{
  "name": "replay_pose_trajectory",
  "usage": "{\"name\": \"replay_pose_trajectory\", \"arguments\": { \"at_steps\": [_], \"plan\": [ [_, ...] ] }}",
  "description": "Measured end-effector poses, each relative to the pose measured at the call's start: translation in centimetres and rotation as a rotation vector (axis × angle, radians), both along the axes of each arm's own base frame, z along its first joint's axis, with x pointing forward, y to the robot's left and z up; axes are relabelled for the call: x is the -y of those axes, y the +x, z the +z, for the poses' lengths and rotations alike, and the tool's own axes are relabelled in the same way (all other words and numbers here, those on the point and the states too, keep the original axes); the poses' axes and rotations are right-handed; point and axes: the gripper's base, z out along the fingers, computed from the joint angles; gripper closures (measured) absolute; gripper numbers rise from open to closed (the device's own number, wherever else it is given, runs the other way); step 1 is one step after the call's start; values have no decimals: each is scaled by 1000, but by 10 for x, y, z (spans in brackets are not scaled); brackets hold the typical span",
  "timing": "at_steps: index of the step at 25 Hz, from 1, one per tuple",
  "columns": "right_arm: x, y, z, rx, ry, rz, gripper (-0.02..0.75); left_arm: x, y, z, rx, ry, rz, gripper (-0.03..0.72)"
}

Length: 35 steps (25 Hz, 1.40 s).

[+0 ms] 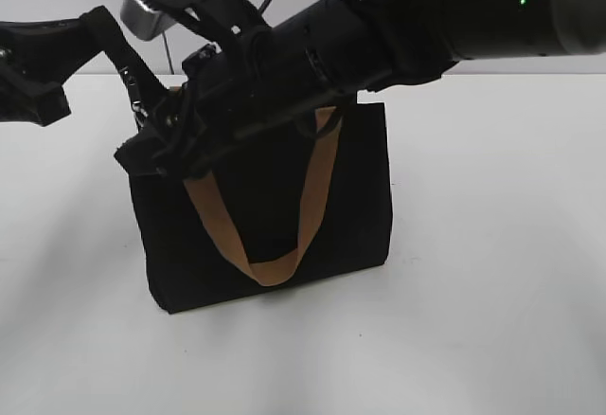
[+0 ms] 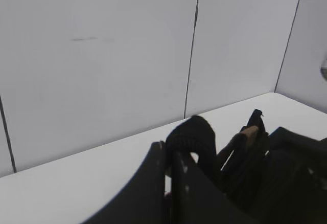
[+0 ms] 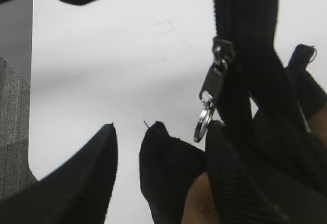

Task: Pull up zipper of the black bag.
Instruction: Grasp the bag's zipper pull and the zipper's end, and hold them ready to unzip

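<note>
- Exterior view looked down at a slant, near the black bag.
- Left wrist faced the wall.
- Right wrist sat close above the zipper; all shared the bag's top.

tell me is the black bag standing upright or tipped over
Upright. The black bag stands on its base on the white table, and its tan strap hangs down the front.

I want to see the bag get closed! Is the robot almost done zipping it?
Not yet. Done: the black bag stands upright, and the left fingers seem to pinch its end to steady it. In hand: the right fingers are open beside the silvery pull, which hangs free, not gripped. Left: grab the pull and slide it along the zipper. How much is zipped can't be seen.
</note>
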Motion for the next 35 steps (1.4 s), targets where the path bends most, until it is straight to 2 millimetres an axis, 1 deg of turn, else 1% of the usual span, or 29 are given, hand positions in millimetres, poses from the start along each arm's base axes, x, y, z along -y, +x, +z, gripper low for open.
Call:
{"name": "replay_pose_trajectory", "arguments": {
  "at_steps": [2, 8, 12, 14, 19, 21, 25, 35],
  "plan": [
    [-1, 2, -3, -5, 2, -11, 328, 0, 0, 0, 4, -4, -2, 694],
    [-2, 8, -5, -20, 27, -76, 443, 1, 0, 0, 3, -5, -6, 694],
    [-2, 9, -5, -25, 35, -98, 484, 1, 0, 1, 4, -5, -6, 694],
    [-2, 10, -5, -25, 36, -100, 517, 1, 0, 0, 3, -5, -6, 694],
    [-2, 10, -5, -45, 44, -124, 674, 0, 0, -1, -12, 7, 4, 694],
    [-2, 11, -5, -56, 48, -134, 713, 0, 0, -2, -22, 14, 9, 694],
    [-2, 11, -5, -74, 54, -150, 732, -1, 1, -5, -43, 29, 22, 694],
    [-1, 10, -1, -71, 62, -154, 736, -3, 1, -8, -72, 51, 40, 694]
  ]
}}
